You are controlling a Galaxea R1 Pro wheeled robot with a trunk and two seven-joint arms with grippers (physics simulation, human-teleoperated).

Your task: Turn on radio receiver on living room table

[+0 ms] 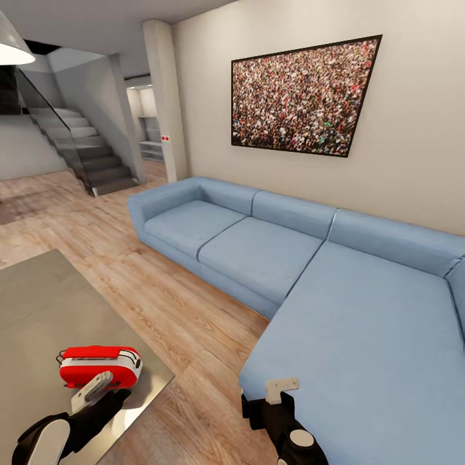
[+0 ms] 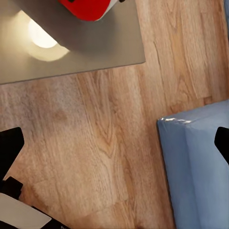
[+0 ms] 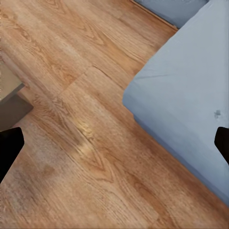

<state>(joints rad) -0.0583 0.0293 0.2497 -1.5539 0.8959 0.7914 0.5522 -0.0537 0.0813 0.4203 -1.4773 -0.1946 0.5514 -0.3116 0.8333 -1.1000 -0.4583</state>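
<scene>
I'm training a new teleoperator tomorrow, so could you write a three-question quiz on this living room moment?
1. True or false: the radio receiver sits near the table corner closest to the sofa.
2. Which gripper is nearer the radio? A) left gripper B) right gripper
3. Fill in: the framed picture above the sofa shows a ____.

Key: 1 true. 2 A; in the head view it reaches right up to the radio, though contact cannot be judged, while the right one hangs by the sofa's edge. 3 crowd.
</scene>
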